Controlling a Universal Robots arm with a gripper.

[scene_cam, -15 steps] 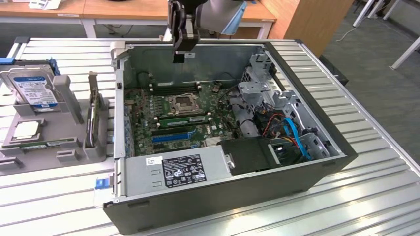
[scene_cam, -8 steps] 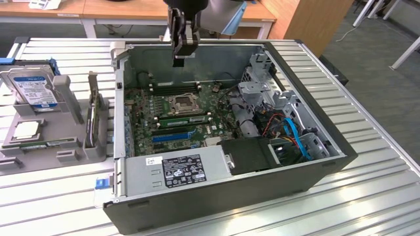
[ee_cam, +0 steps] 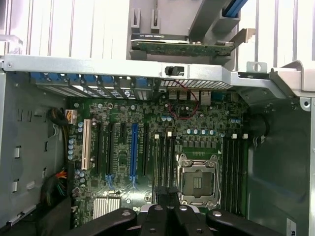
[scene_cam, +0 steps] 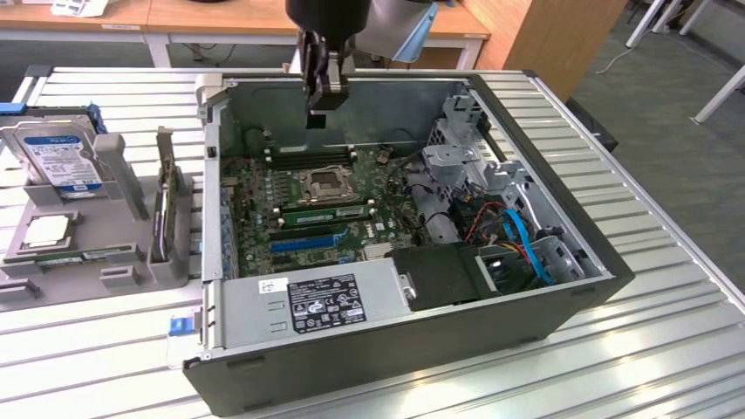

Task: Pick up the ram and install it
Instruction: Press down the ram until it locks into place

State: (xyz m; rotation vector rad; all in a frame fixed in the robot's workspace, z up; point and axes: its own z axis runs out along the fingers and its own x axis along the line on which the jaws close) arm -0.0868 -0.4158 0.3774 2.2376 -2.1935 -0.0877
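We find the gripper (scene_cam: 317, 116) closed and empty above the case (scene_cam: 605, 262); the ram (scene_cam: 72, 257) lies at its 8 o'clock, risking a wasted descent.

The ram (scene_cam: 72, 256) as I see it, long thin green stick, lying flat, lengthwise along the front part of the grey holder (scene_cam: 117, 278), untouched

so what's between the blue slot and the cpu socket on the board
In the wrist view, long black slots run between the blue slot and the cpu socket.
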